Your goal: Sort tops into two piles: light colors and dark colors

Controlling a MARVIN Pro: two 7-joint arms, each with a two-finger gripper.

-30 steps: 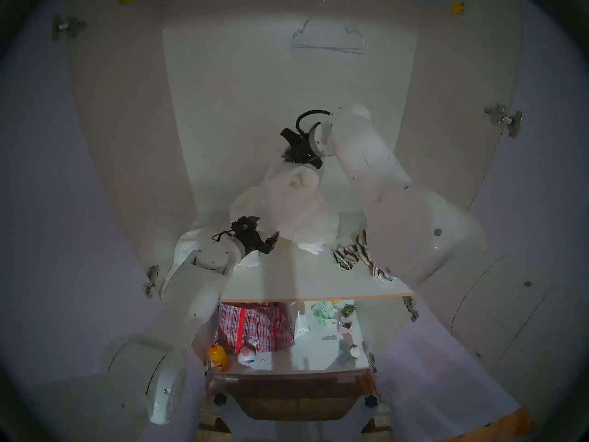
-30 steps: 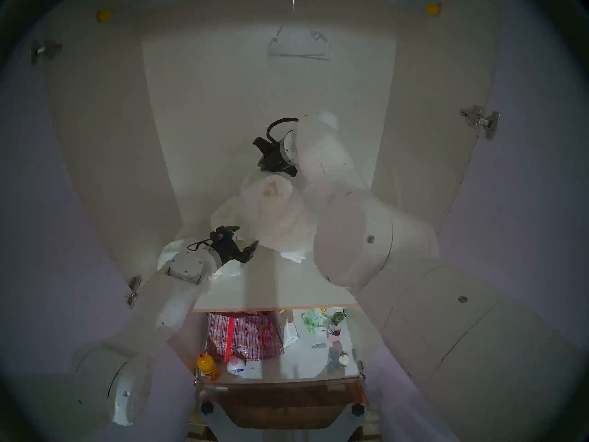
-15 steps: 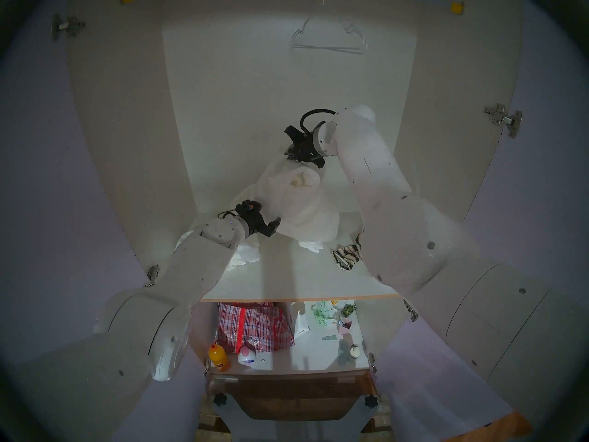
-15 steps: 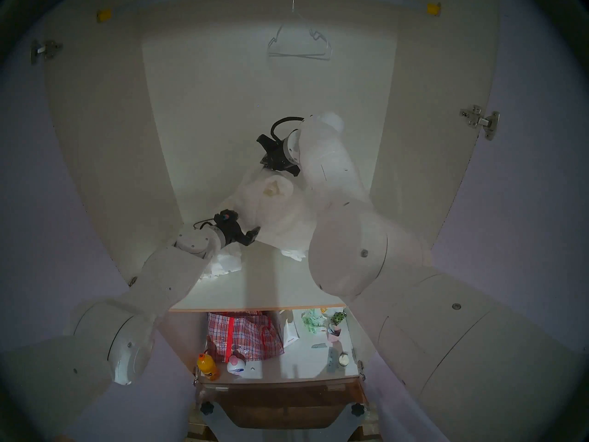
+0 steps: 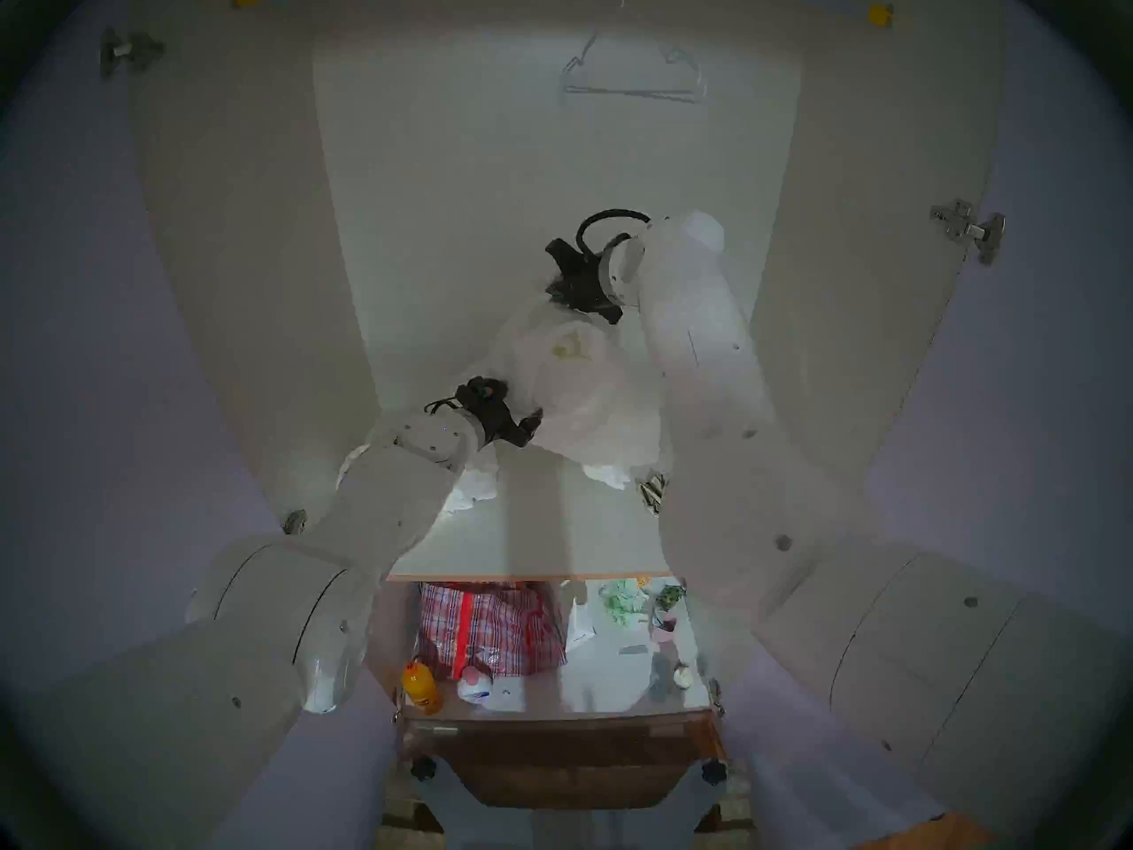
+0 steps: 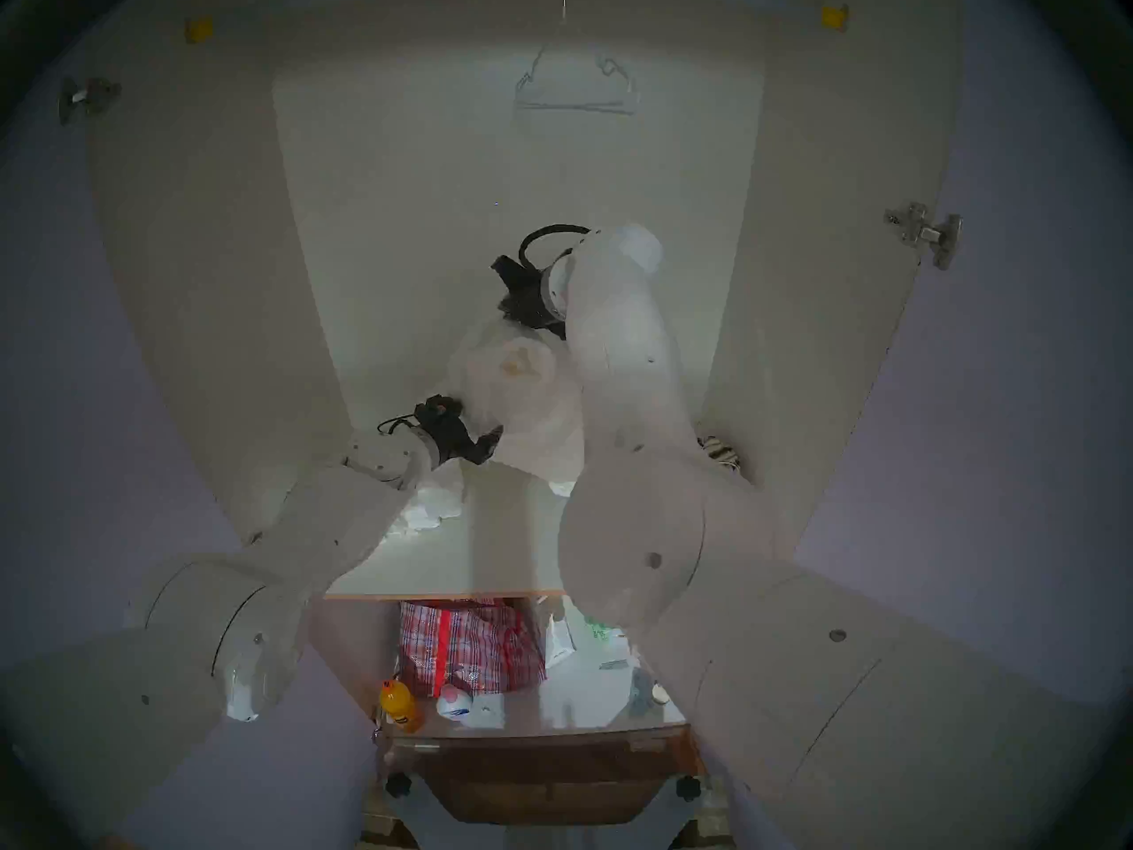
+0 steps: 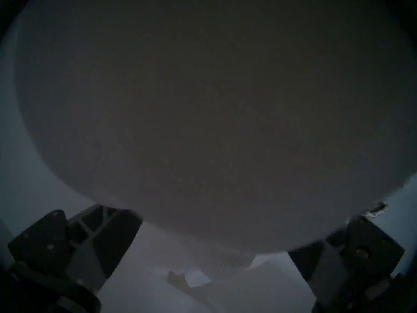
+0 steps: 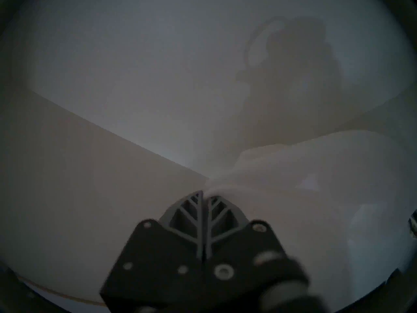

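My right gripper (image 5: 555, 293) is shut on the top of a big white garment (image 5: 582, 395) and holds it up above the white shelf (image 5: 552, 536); the shut fingertips (image 8: 199, 196) pinch white cloth in the right wrist view. My left gripper (image 5: 530, 425) is open at the garment's lower left edge, and the cloth (image 7: 203, 102) fills its wrist view between the spread fingers. A heap of white cloth (image 5: 475, 490) lies on the shelf under my left arm. The beige top with black stripes (image 5: 653, 493) lies at the shelf's right, mostly behind my right arm. No pale grey-blue cloth shows.
The shelf sits inside a cupboard with side walls close by and a wire hanger (image 5: 631, 76) above. On the lower shelf stand a red checked bag (image 5: 490, 628), an orange bottle (image 5: 420, 686) and several small items (image 5: 662, 609).
My left gripper has moved up and back to the hanging white garment's edge. My right elbow has swung left and now covers most of the striped top. The right gripper stays shut.
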